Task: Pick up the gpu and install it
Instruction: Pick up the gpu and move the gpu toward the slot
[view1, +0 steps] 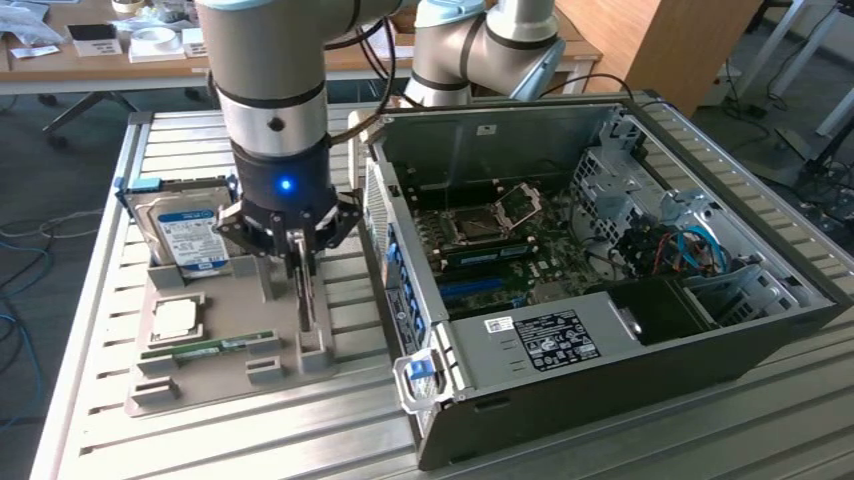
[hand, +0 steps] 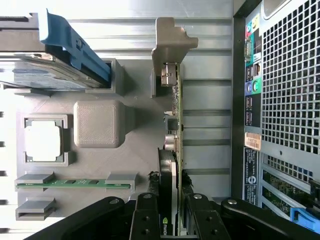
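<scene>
Wrist view: you see the gripper (hand: 170, 201), fingers clamped on both faces of the gpu (hand: 176, 115), which stands on edge in the grey holder tray (hand: 100, 165)

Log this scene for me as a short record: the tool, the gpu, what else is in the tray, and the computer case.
tool: lowered over the top edge of the gpu
gpu: standing on edge in a slot of the grey tray
also in tray: hard drive, CPU, RAM stick
computer case: open, at the exterior view's right of the tray, motherboard exposed
</scene>
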